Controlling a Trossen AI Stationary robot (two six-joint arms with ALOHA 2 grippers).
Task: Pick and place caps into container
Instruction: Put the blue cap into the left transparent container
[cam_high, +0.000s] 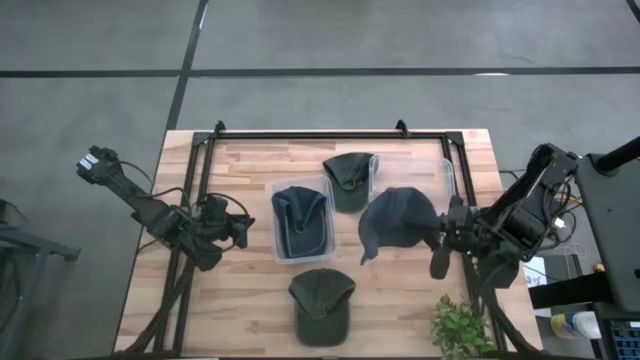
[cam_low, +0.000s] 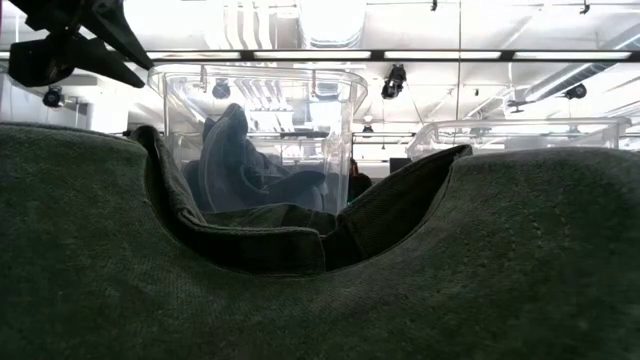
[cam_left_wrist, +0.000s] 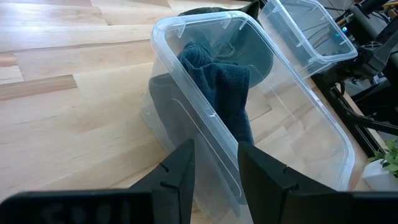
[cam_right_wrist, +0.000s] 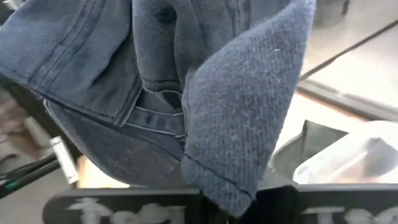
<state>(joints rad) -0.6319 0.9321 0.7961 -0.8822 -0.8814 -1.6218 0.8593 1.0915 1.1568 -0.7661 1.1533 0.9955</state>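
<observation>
1. Slate-blue cap (cam_high: 397, 222) hangs right of the frame centre in the high view, clamped in the right gripper (cam_high: 446, 232); its fabric falls over the fingers in the right wrist view.
2. Another blue cap (cam_high: 299, 222) lies inside the clear container (cam_high: 277, 190), at the centre.
3. Olive caps: one (cam_high: 350, 178) at upper centre, one (cam_high: 321, 304) at lower centre.
4. Left gripper (cam_high: 240, 230) waits left of the container, fingers narrowly apart, holding nothing.

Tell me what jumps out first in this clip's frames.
The right gripper holds a slate-blue cap up, right of the clear container, which already has a blue cap inside. An olive cap fills the low view, lying at the table's near edge.
</observation>
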